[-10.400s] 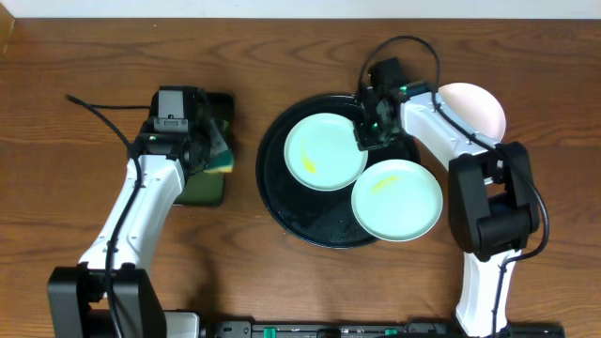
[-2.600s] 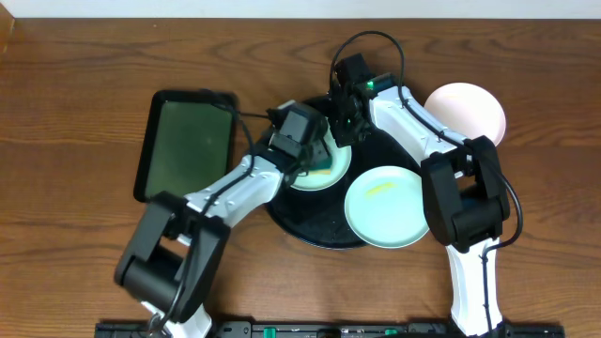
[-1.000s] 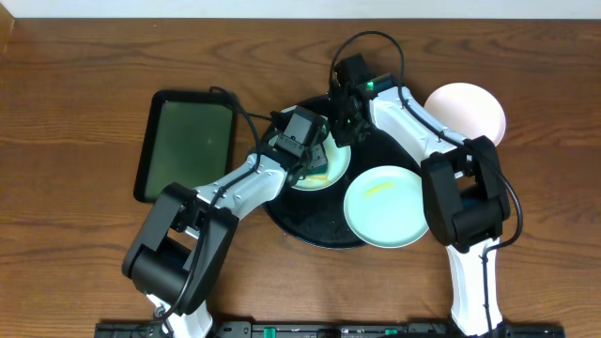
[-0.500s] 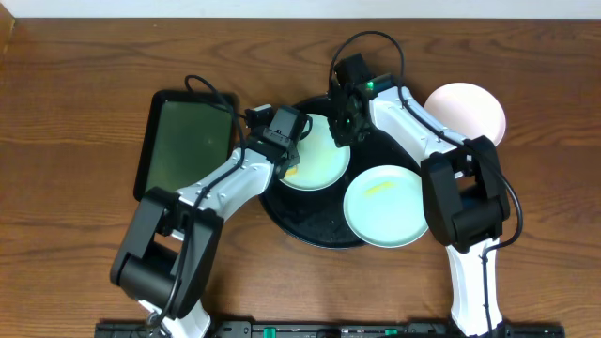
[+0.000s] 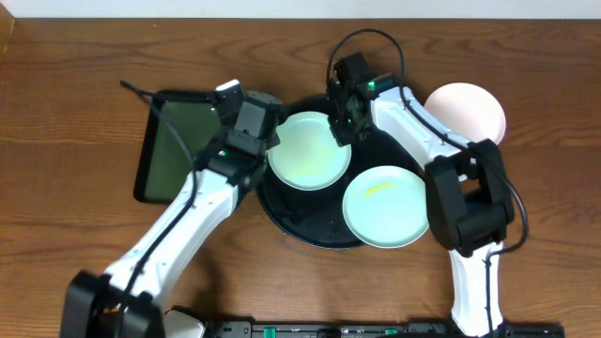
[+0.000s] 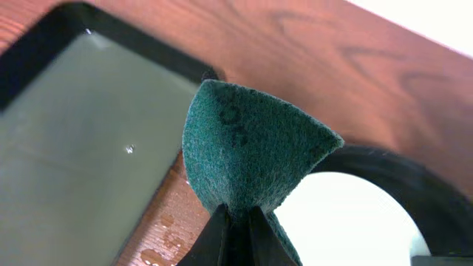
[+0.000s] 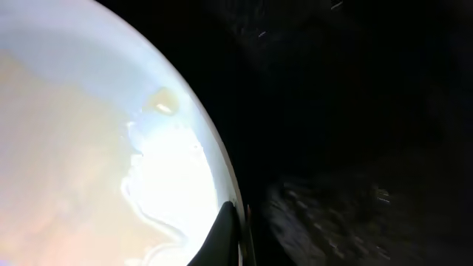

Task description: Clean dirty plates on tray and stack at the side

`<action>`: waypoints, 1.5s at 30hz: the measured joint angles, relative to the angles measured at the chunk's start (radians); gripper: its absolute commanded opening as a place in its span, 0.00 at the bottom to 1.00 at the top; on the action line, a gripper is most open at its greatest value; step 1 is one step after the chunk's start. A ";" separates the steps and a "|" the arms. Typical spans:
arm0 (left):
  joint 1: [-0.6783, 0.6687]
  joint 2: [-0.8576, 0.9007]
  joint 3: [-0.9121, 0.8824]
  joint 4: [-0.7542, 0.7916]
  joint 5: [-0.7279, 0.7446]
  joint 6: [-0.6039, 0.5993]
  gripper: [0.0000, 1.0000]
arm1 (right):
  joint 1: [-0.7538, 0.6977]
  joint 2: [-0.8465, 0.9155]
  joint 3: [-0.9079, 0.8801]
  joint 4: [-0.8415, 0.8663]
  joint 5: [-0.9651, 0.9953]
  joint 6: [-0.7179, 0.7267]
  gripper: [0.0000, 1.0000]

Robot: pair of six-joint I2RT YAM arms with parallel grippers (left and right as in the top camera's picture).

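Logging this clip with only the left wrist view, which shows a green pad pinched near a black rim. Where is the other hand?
Observer: The right hand is shut on the right rim of the upper mint plate, which lies on the round tray.
Operator: Other plates?
Observer: A second mint plate at the tray's lower right carries a yellow smear.
Operator: Anything stacked aside?
Observer: One white plate sits alone on the table right of the tray.

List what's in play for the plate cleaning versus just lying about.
In play: round black tray, upper mint plate pinched by the right end effector, smeared mint plate, white plate, green scouring pad in the left end effector.
Lying about: rectangular black tray.
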 measured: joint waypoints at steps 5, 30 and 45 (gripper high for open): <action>0.076 -0.041 0.000 -0.036 -0.003 0.000 0.07 | 0.018 -0.134 -0.002 0.001 0.158 -0.075 0.01; 0.454 -0.041 -0.002 -0.181 0.147 0.030 0.08 | 0.369 -0.332 -0.002 0.259 1.067 -0.685 0.01; 0.454 -0.041 -0.002 -0.190 0.159 0.033 0.08 | 0.324 -0.325 -0.005 0.075 0.819 -0.676 0.01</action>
